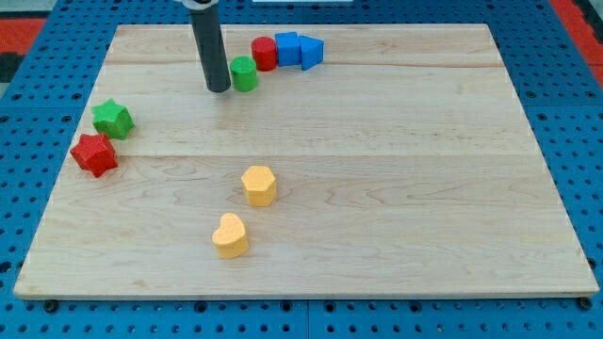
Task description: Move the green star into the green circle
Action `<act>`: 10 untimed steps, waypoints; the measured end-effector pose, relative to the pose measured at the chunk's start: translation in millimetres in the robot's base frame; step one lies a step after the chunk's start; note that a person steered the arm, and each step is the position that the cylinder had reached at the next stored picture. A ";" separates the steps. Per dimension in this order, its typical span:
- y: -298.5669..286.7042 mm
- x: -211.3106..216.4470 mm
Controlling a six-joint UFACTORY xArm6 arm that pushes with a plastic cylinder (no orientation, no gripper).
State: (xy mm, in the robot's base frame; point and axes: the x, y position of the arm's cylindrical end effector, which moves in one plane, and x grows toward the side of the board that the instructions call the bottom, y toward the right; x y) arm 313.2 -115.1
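Note:
The green star point(113, 119) lies near the board's left edge. The green circle point(245, 72) is a small round block near the view's top, left of centre. My tip point(219, 88) stands just left of the green circle, very close to it or touching it, and far to the upper right of the green star.
A red star point(94, 153) sits just below-left of the green star. A red round block point(265, 53) and two blue blocks point(287, 48) point(310, 53) line up right of the green circle. A yellow hexagon point(259, 185) and a yellow heart point(230, 235) lie lower centre. The wooden board point(424, 188) rests on a blue pegboard.

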 end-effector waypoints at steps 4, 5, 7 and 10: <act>51.2 43.4; -1.6 77.4; -110.6 95.5; -139.3 85.4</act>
State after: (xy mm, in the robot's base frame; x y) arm 398.5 -254.3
